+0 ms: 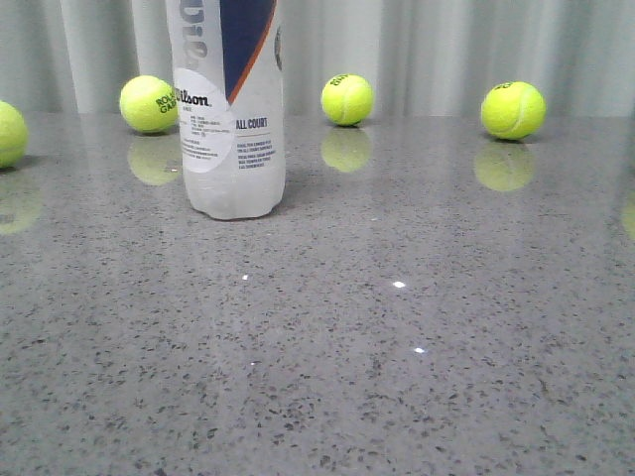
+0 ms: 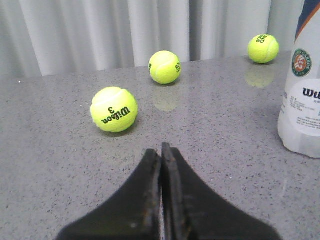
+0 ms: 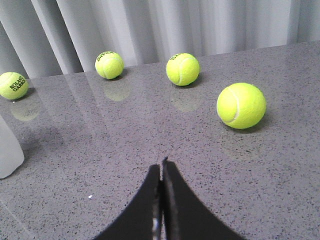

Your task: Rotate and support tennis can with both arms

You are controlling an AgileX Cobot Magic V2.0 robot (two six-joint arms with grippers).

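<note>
Tennis can (image 1: 230,119) stands upright on the grey speckled table (image 1: 397,377), towards the back and left of centre in the front view, with its top cut off by the frame. Its body is white with a navy panel edged by an orange stripe running down at a slant, and a round white patch carries the Wilson name above small print; "ALL COURT" is printed beside it. The base is rounded and pale. In the left wrist view the can (image 2: 301,85) also shows a round green and orange emblem.

Four tennis balls lie along the back of the table before a pale curtain (image 1: 446,50): one (image 1: 8,134) at the far left edge, one (image 1: 149,104) just left of the can and behind it, one (image 1: 347,99) to its right, and one (image 1: 513,109) further right. All sit apart from the can.

Neither arm shows in the front view. The left gripper (image 2: 161,150) has its fingers pressed together, holding nothing, with a ball marked "Wilson 3" (image 2: 114,109) near its tip. The right gripper (image 3: 161,167) likewise has its fingers together and empty, well apart from the can, whose edge (image 3: 10,150) shows at one side of that view.
</note>
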